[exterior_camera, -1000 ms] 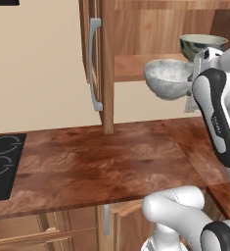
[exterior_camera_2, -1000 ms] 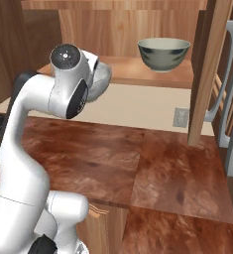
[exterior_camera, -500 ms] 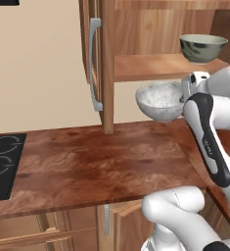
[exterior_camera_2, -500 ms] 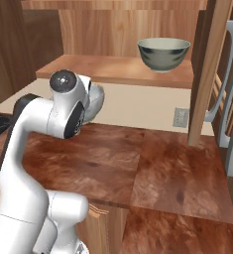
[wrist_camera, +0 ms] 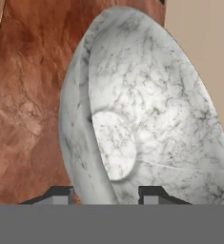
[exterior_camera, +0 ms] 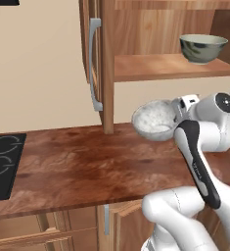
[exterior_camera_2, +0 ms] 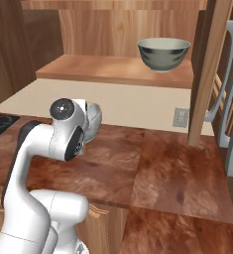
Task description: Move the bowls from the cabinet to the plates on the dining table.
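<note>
One speckled bowl (exterior_camera: 154, 120) is riding out of the cabinet (exterior_camera: 99, 63) in the left base view, tipped on its side above the counter (exterior_camera: 77, 166) because the gripper (exterior_camera: 177, 115) is pinching its rim. Across in the right base view, the grey-green bowl (exterior_camera_2: 163, 53) is sitting on the shelf (exterior_camera_2: 113, 70), awaiting its turn. Through the hand view, the fingertips (wrist_camera: 61, 194) are straddling the bowl's wall.

I am seeing the near bowl (wrist_camera: 147, 119) showing white with fine grey veining. The far bowl (exterior_camera: 203, 48) is showing grey-green with dark markings, cream inside. The counter (exterior_camera: 87, 166) is showing glossy mottled reddish-brown; the cabinet (exterior_camera: 106, 63) brown wood, its handle (exterior_camera: 94, 68) grey.
</note>
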Robot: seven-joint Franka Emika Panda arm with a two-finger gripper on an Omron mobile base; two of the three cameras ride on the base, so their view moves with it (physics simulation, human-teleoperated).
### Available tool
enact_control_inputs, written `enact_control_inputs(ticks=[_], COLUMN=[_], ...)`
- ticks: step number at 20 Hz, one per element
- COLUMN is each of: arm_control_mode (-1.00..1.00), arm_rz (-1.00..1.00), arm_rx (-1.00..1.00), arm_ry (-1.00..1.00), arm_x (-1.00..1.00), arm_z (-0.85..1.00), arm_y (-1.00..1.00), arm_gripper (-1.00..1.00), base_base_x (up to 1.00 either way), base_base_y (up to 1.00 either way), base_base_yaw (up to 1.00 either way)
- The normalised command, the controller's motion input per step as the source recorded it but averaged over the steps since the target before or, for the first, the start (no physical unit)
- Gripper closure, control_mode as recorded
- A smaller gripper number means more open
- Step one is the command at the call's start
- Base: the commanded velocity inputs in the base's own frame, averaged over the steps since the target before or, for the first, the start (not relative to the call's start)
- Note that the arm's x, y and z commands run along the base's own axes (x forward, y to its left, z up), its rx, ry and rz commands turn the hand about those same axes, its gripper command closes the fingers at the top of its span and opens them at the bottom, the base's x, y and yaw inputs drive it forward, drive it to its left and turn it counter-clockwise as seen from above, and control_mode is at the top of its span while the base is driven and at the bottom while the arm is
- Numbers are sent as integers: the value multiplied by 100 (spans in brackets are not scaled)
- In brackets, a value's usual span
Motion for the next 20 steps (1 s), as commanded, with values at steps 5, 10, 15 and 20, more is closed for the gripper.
enact_control_inputs(ticks=[5, 10, 15, 20], arm_control_mode=[-100, 100, 100, 100], arm_rz=[6, 0, 0, 0], arm_rx=[-2, 0, 0, 0], arm_ry=[0, 0, 0, 0], arm_x=[0, 0, 0, 0], arm_z=[-49, -13, 0, 0], arm_y=[0, 0, 0, 0], arm_gripper=[100, 100, 100, 100], base_base_x=[0, 0, -20, -39], base_base_y=[0, 0, 8, 47], base_base_yaw=[0, 0, 0, 0])
